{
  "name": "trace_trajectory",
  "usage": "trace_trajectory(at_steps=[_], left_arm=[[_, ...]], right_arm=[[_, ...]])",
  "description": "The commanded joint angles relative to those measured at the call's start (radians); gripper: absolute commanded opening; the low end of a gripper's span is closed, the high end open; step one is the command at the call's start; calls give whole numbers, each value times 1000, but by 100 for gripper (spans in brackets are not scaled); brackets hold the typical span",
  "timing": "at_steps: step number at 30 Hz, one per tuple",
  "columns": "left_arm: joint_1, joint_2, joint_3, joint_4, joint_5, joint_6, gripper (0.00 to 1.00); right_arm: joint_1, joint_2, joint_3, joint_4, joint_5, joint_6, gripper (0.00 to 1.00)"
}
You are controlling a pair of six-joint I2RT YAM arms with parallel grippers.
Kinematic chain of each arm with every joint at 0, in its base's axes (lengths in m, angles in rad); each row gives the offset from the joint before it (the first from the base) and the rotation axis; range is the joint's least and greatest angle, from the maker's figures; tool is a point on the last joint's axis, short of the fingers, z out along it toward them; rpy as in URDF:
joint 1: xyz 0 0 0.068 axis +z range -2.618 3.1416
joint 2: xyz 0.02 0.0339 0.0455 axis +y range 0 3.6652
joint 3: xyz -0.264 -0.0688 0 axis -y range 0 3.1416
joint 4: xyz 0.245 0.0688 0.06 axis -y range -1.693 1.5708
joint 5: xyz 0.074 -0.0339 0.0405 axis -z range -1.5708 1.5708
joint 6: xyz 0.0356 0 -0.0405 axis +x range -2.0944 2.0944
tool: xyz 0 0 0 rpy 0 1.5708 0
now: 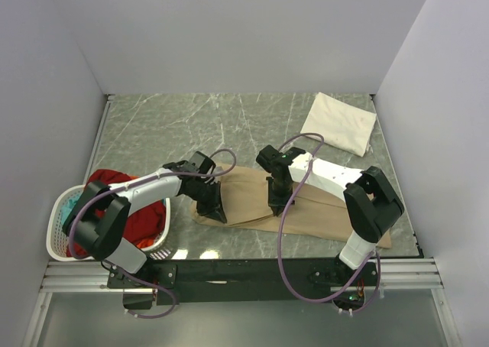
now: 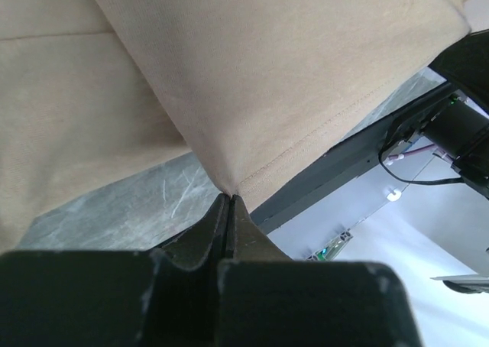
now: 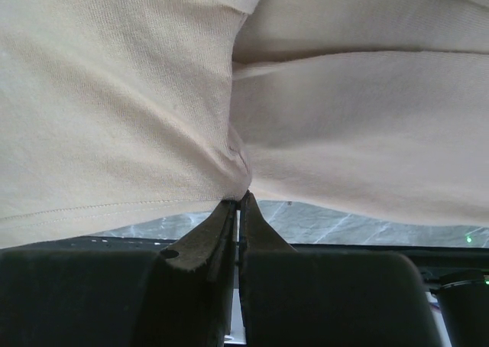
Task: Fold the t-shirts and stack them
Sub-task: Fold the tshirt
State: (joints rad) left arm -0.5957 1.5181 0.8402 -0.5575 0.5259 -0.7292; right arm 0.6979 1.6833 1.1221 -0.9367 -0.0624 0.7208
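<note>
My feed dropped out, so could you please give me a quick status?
Left gripper and right gripper shut on tan t-shirt. Cream t-shirt folded, far right. Laundry basket aside at left.

No text, label, brand, number or sign can be read in any view. The tan t-shirt (image 1: 246, 196) shows only plain cloth and a stitched hem. A small green-lit board (image 2: 328, 249), low in the left wrist view, may carry markings, but it is too small and blurred to tell.
</note>
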Motion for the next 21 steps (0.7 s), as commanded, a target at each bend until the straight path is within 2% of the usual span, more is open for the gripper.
trace_trajectory(at_steps=[1,7,9,10,11,14,18,21], left_arm=[[-19,1,33,13,-12,-21,0],[-32,-7,22,16,-9,-27,3],[-33,-13,25,18,-9,-27,21],[-32,-18,40,8,-13,-24,28],[-32,-25,52,-4,-24,-19,42],[-3,-38,135,-79,-84,17,59],[117,-61,221,-140,-95,76,64],[233,-59,275,-151,-104,103,66]], right_arm=[[6,-36,41,-33,39,-8,0],[6,-33,44,-31,41,-11,0],[6,-31,44,-30,39,-11,0],[6,-33,44,-31,41,-11,4],[6,-33,48,-31,41,-12,16],[6,-48,64,-37,38,-11,33],[-17,-85,87,-43,32,-7,46],[-66,-123,87,-37,33,-14,50]])
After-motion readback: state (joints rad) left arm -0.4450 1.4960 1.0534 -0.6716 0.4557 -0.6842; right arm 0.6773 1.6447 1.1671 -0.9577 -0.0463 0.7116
